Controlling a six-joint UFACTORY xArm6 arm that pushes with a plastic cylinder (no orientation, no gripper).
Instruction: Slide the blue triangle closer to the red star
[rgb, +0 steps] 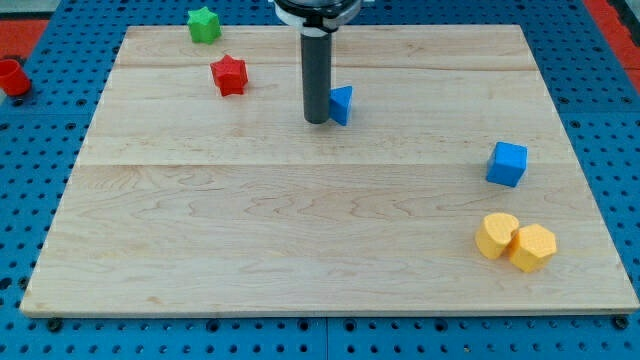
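Note:
The blue triangle (342, 104) lies on the wooden board near the view's top centre. The red star (229, 75) sits to its left and slightly higher up the view. My tip (316, 121) rests on the board just left of the blue triangle, touching or nearly touching its left side, between the triangle and the red star. The rod partly hides the triangle's left edge.
A green star (204, 24) sits at the top left of the board (300, 240). A blue cube (507, 163) is at the right. A yellow heart (496, 236) and a yellow hexagon (532, 247) touch at the lower right. A red object (13, 77) lies off the board at the left.

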